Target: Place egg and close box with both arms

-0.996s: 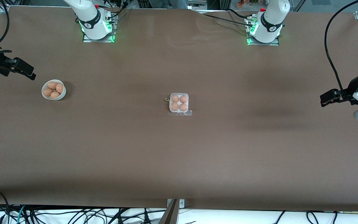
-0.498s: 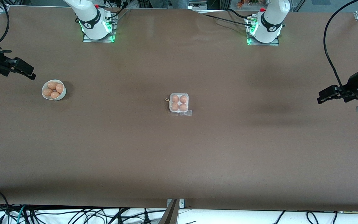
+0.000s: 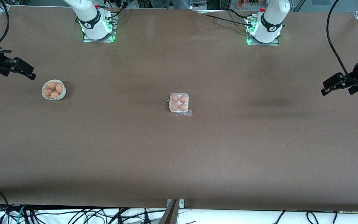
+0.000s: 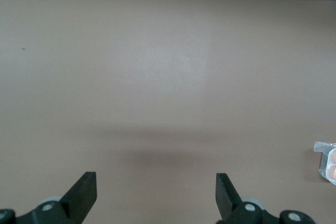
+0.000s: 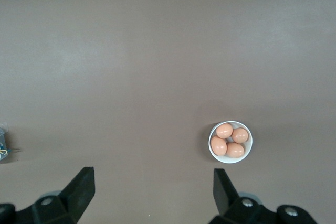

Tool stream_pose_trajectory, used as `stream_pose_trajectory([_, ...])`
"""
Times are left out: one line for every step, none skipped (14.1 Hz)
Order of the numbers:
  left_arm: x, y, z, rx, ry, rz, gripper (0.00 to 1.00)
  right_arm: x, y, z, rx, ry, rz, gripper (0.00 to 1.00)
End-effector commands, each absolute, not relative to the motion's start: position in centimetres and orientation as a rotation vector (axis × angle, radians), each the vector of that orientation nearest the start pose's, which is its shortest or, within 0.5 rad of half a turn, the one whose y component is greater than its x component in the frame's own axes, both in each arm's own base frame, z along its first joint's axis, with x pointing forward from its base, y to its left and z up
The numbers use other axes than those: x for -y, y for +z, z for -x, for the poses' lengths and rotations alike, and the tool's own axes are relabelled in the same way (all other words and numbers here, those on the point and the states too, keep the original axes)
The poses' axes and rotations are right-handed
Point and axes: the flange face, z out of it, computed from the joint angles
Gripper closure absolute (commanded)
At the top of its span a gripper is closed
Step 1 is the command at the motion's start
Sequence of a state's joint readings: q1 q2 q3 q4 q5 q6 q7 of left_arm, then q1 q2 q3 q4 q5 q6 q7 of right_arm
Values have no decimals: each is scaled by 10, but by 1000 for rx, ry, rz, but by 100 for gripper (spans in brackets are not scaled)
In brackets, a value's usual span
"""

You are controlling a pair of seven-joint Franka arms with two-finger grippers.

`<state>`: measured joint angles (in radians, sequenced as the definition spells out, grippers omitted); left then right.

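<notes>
Left claw (image 3: 324, 90) well apart from box (image 3: 179, 103)

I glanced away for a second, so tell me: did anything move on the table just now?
Only the left end effector moved: empty and open, it drew back toward the left arm's end of the table and away from the front camera. Nothing was grasped or released. The right end effector stayed open near the bowl, and the box with its four eggs kept its place.
</notes>
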<state>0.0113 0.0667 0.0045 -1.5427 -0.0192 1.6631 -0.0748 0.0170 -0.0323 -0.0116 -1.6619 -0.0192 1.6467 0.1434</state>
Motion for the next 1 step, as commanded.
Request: stream_pose_trajectory([-6,613,-572,118,-87,3176,0,-1,610,-549,-219,-28,3148,0])
